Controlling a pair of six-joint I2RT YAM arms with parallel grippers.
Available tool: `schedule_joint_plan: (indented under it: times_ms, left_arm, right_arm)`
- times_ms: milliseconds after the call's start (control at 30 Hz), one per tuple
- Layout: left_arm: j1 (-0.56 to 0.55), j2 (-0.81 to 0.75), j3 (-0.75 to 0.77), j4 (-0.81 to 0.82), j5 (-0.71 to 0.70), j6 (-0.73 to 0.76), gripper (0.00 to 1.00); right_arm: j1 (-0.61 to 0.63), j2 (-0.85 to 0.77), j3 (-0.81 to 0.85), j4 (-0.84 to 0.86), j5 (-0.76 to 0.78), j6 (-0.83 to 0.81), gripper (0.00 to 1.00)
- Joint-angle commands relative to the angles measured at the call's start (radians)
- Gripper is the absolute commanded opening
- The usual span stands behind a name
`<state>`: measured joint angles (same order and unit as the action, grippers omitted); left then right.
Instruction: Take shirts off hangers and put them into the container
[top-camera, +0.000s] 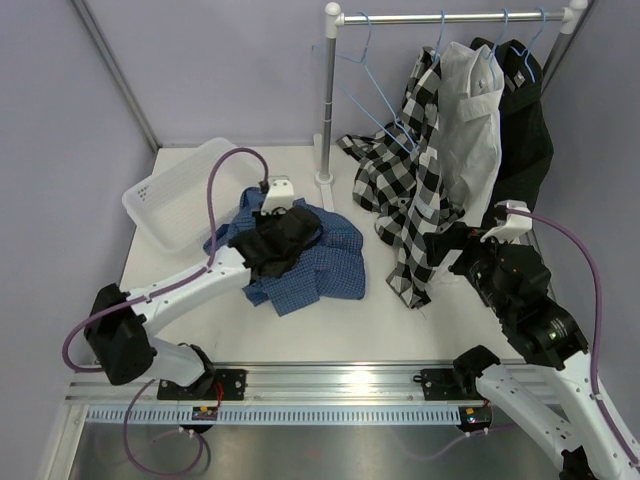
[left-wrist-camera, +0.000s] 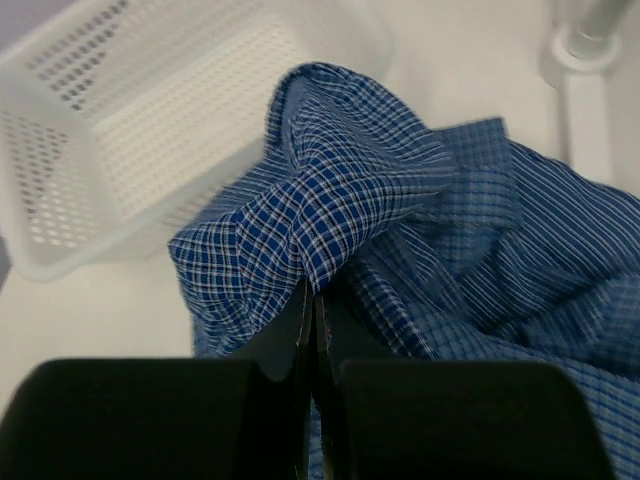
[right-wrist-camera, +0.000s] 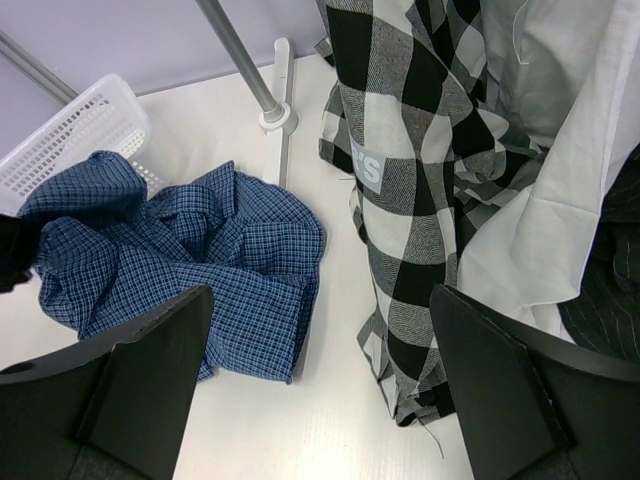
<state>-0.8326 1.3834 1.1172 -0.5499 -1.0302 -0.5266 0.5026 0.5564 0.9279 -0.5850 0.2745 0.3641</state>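
Soft, crumpled blue small-check shirt (top-camera: 325, 265) lies just right of the perforated white plastic basket (top-camera: 160, 200). Left gripper (left-wrist-camera: 310, 300), arm stretched low, is pinched tight on a fold; right gripper (right-wrist-camera: 320, 292), raised, gapes wide, holding nothing

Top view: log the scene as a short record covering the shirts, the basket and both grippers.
blue shirt: crumpled on the table beside the basket, not in it
basket: empty
left gripper: shut on blue shirt
right gripper: open, holding nothing, facing the checked shirt
checked shirt: hanging from the rail, lower end on the table
white shirt: on the rail
black shirt: on the rail
bare hanger: on the rail, left of the shirts
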Motion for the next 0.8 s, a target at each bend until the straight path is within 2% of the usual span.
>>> schedule_joint_plan:
  times_ms: [0, 333, 433, 467, 567, 600, 667, 767]
  left_arm:
    - [-0.077, 0.046, 0.033, 0.062, 0.019, -0.121, 0.01]
    - [-0.177, 0.18, -0.105, 0.062, 0.232, -0.297, 0.1]
    - [-0.181, 0.18, -0.126, 0.061, 0.262, -0.288, 0.24]
    - [-0.18, 0.161, -0.131, 0.061, 0.26, -0.274, 0.39]
    - [-0.178, 0.111, -0.125, 0.056, 0.259, -0.233, 0.76]
    - [-0.18, 0.062, -0.123, 0.056, 0.262, -0.225, 0.92]
    - [-0.18, 0.008, -0.112, 0.053, 0.274, -0.217, 0.99]
    - [-0.178, -0.099, -0.108, 0.047, 0.285, -0.217, 0.99]
  right_arm:
    - [-0.003, 0.007, -0.012, 0.059, -0.014, 0.01, 0.99]
    - [-0.003, -0.006, -0.047, 0.06, -0.014, 0.003, 0.99]
    - [-0.003, 0.002, -0.057, 0.068, -0.02, 0.006, 0.99]
    - [-0.003, 0.004, -0.057, 0.071, -0.023, 0.007, 0.99]
    - [-0.003, 0.004, -0.057, 0.071, -0.032, 0.009, 0.99]
    - [-0.003, 0.004, -0.057, 0.071, -0.032, 0.009, 0.99]
    - [-0.003, -0.003, -0.055, 0.068, -0.035, 0.007, 0.99]
    - [-0.003, -0.01, -0.051, 0.063, -0.049, 0.004, 0.99]
